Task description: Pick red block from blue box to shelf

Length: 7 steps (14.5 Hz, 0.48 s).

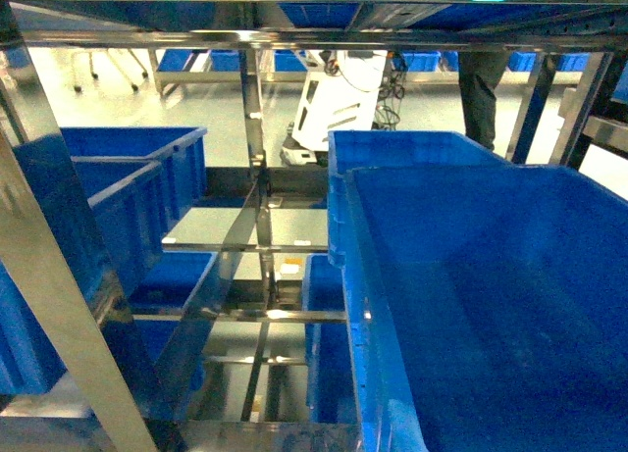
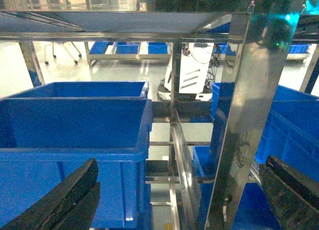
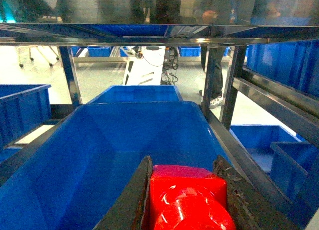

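A pale, glossy floor (image 1: 118, 109) stretches into the distance, brightly lit; 1 white wheeled machine (image 1: 339, 104) stands on it with dark cables hanging; beside that, 1 person's dark trouser legs (image 1: 481, 99); farther back, low racks holding dark blue crates (image 2: 127, 48); chair legs (image 1: 103, 70) far left.

One red block (image 3: 187, 200). One steel shelf (image 1: 257, 158). Several blue crates show in the head view: some at left (image 1: 118, 192), some at right (image 1: 491, 276). One white robot (image 1: 339, 104) stands behind.
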Motion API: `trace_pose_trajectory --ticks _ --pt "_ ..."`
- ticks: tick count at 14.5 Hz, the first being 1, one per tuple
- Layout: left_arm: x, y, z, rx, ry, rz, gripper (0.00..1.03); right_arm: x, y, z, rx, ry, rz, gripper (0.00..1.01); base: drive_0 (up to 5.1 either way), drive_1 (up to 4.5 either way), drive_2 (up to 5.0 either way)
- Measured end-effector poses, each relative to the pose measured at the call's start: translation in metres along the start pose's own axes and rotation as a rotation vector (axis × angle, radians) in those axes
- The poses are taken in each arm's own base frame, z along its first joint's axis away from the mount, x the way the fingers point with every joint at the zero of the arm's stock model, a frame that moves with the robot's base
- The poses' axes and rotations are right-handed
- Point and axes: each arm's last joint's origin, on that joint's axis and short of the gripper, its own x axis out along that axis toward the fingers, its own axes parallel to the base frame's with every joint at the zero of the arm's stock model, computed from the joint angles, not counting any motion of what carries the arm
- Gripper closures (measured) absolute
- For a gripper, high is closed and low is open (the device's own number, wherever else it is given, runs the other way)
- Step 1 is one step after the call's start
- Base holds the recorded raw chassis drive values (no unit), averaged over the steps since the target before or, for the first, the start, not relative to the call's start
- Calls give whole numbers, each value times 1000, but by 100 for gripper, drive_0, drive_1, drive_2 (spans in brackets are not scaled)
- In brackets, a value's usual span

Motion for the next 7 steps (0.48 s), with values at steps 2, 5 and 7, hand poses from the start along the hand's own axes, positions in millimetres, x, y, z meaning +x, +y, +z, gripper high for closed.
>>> trace_pose_trajectory --ticks 2,5,7 --pt "0 0 0 0 0 0 5 0 0 0 0 0 0 72 0 0 0" --pt "0 0 0 0 0 0 5 0 0 0 0 0 0 72 0 0 0" --pt "0 0 0 0 0 0 5 0 0 0 0 0 0 72 0 0 0"
